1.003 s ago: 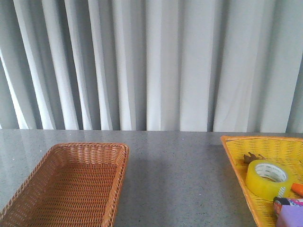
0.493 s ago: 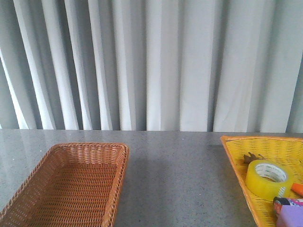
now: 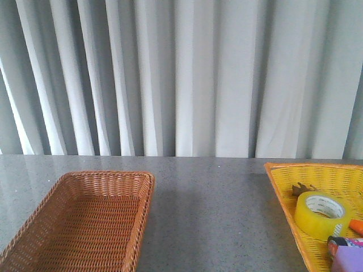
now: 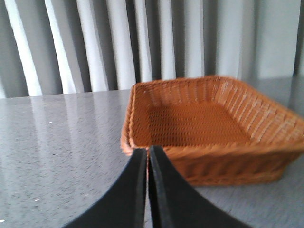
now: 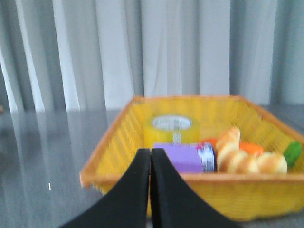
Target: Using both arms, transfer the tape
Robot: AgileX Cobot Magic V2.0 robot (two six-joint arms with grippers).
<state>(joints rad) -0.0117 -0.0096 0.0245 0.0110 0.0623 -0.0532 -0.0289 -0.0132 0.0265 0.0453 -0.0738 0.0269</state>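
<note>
The tape [image 3: 320, 214] lay flat in the yellow basket [image 3: 286, 187] on the right, its hole facing up, so its axis stood upright. Nothing was moved yet; the whole job was left. The brown basket [image 3: 85, 226] sat on the left of the worktop [image 3: 215, 209]. The right tool [image 5: 150, 190] and left tool [image 4: 147, 190] were both closed, holding nothing.

my front camera faces the curtain [image 3: 181, 73] across the table [image 3: 215, 209], sharing the brown basket [image 3: 85, 221] with the low left wrist camera and the yellow basket [image 3: 283, 187] with the right.
</note>
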